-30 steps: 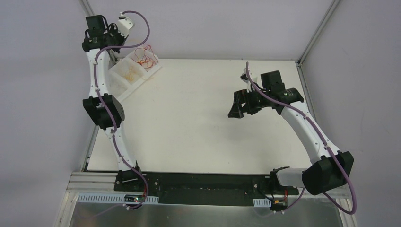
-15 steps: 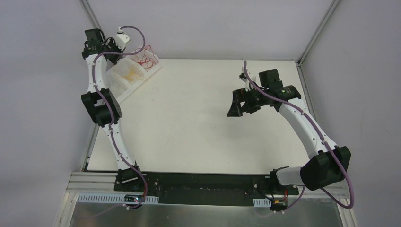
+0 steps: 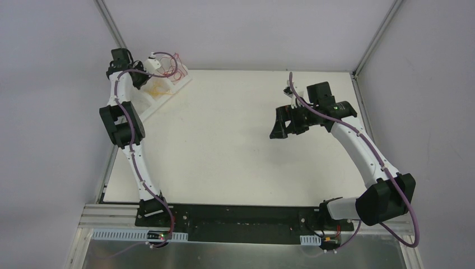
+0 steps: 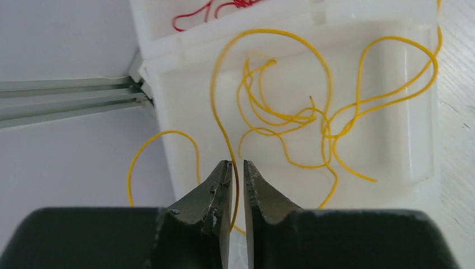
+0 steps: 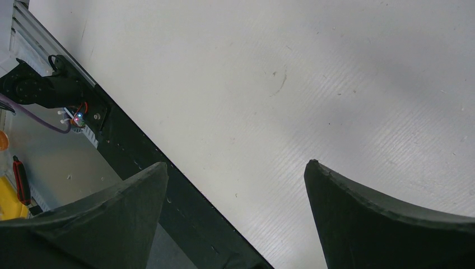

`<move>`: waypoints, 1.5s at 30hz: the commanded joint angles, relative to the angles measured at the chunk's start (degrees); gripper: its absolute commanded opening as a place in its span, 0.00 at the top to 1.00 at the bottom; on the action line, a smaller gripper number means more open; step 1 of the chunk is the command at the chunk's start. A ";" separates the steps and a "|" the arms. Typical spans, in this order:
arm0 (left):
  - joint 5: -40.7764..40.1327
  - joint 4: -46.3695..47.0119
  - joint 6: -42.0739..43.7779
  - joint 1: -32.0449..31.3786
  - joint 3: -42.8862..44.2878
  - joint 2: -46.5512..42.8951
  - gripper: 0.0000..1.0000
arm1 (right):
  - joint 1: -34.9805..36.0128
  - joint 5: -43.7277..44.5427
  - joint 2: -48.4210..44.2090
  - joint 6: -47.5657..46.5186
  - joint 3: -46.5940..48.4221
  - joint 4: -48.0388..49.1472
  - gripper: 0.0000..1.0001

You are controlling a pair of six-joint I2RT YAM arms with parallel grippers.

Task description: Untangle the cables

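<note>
A loose tangle of yellow cables (image 4: 291,117) lies in one compartment of a white tray (image 4: 419,180), and one strand loops out over the tray's left wall. Red cables (image 4: 190,17) lie in the compartment beyond. My left gripper (image 4: 237,162) hangs over the yellow compartment with its jaws almost together, and one yellow strand runs through the thin gap against the left finger. From above, that gripper (image 3: 144,80) sits over the tray (image 3: 178,85) at the far left corner. My right gripper (image 3: 280,131) hovers wide open and empty (image 5: 236,163) above bare table.
Metal frame posts (image 3: 110,25) rise right beside the tray at the back left corner. A black rail (image 3: 235,216) with the arm bases runs along the near table edge. Purple arm cables (image 3: 168,59) loop over the tray.
My left wrist has drawn back and come down from the corner post onto the tray. Its jaws have eased a hair apart. The right arm has barely moved.
</note>
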 commanded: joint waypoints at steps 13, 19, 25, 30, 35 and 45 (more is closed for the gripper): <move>6.30 0.01 -12.33 0.24 -2.52 -12.78 0.51 | -0.27 -0.80 -0.71 -0.20 1.59 -1.03 0.04; -2.74 -0.05 -33.23 0.31 2.85 -11.18 0.27 | -0.41 -0.64 -1.09 -0.38 1.10 -1.14 0.04; 0.34 -2.09 -44.95 0.07 -4.60 -15.57 0.32 | -0.69 -0.84 -1.83 -0.20 -0.08 -0.80 0.04; 2.94 -4.32 -47.75 -3.41 -11.61 -17.54 0.38 | -0.81 -1.01 -1.92 0.14 -0.98 -0.36 0.04; -2.65 -5.52 -46.13 -8.24 -12.06 -13.90 0.43 | -0.93 -1.13 -1.80 0.27 -1.09 -0.39 0.04; -14.16 -5.94 -43.31 -12.51 -3.26 -3.31 0.38 | -1.09 -0.68 -2.31 1.20 -1.29 -0.01 0.04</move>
